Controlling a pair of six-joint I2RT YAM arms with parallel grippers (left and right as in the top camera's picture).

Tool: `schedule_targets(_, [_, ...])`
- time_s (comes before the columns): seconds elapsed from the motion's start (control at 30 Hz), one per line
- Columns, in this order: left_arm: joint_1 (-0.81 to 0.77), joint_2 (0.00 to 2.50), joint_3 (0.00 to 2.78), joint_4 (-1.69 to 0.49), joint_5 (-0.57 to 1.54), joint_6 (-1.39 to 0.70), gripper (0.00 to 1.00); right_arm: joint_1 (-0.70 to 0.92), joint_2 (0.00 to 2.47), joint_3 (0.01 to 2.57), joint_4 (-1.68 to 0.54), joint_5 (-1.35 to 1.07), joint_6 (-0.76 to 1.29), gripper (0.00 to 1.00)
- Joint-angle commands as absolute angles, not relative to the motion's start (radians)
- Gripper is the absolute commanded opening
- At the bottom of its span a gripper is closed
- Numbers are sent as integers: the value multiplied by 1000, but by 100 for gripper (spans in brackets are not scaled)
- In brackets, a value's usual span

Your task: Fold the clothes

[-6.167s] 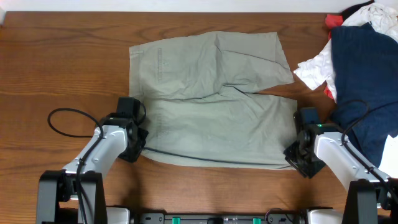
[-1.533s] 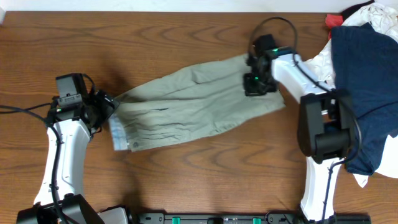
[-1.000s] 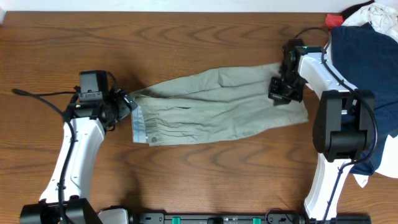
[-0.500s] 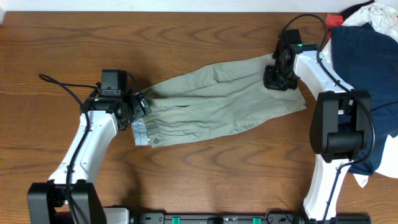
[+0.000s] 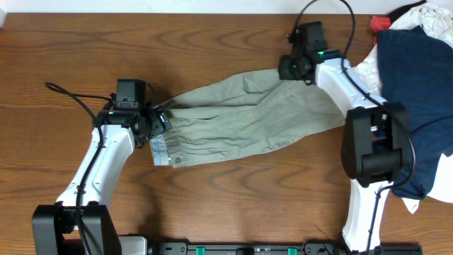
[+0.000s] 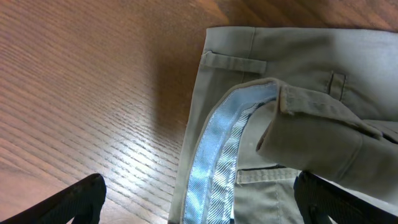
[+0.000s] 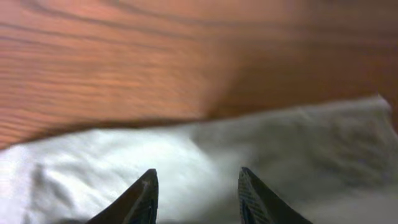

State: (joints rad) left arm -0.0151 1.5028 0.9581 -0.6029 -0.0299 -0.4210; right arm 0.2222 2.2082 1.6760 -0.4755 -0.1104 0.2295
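Observation:
The khaki shorts lie folded lengthwise in a slanted band across the middle of the table. Their waistband, with its pale blue lining turned up, is at the left end. My left gripper hovers over that waistband, its jaws wide open and nothing pinched between them. My right gripper is at the far upper edge of the leg end. In the right wrist view its fingers stand apart over the pale cloth, gripping nothing.
A dark navy garment is piled at the right edge of the table, with a white cloth beside it and a red cloth at the back corner. A black cable loops to the left of the left arm.
My right gripper has opened, let go of the leg end and moved up and left to its far edge. The left arm slid right along the waistband, then stopped.

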Motion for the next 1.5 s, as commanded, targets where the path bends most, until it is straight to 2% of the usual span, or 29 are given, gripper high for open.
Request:
schedule_targets(0.0, [-18, 1509, 971, -605, -45, -411, 98, 243, 2234, 1692, -462, -55, 220, 41])
schedule_targets(0.13, [-18, 1509, 971, -606, -46, -411, 98, 233, 2225, 1700, -488, -61, 220, 44])
schedule_targets(0.2, [-18, 1509, 971, -606, -46, -411, 98, 221, 2207, 1714, -524, -65, 221, 53])
schedule_targets(0.33, [-18, 1509, 971, -605, -45, -412, 98, 191, 2124, 1754, -612, -72, 239, 77])
schedule_targets(0.43, [-18, 1509, 971, -606, -45, -413, 98, 166, 2057, 1778, -694, -72, 275, 87])
schedule_targets(0.53, [-18, 1509, 971, -605, -45, -413, 98, 150, 2023, 1779, -744, -72, 292, 92])
schedule_targets(0.8, [-18, 1509, 971, -605, -46, -412, 98, 172, 2113, 1776, -870, -80, 321, 95])
schedule_targets(1.03, [-18, 1509, 971, -605, -46, -412, 98, 199, 2162, 1776, -886, -64, 323, 91])
schedule_targets(1.13, [-18, 1509, 971, -606, -46, -412, 98, 187, 2162, 1776, -898, 40, 398, 91])
schedule_targets(1.23, [-17, 1509, 971, -603, -46, -413, 98, 155, 2162, 1776, -906, 56, 529, 99])
schedule_targets(1.33, [-17, 1509, 971, -601, -45, -425, 98, 129, 2162, 1769, -897, 56, 617, 99])
schedule_targets(1.47, [-17, 1509, 971, -601, -46, -431, 98, 118, 2162, 1769, -876, 56, 624, 98])
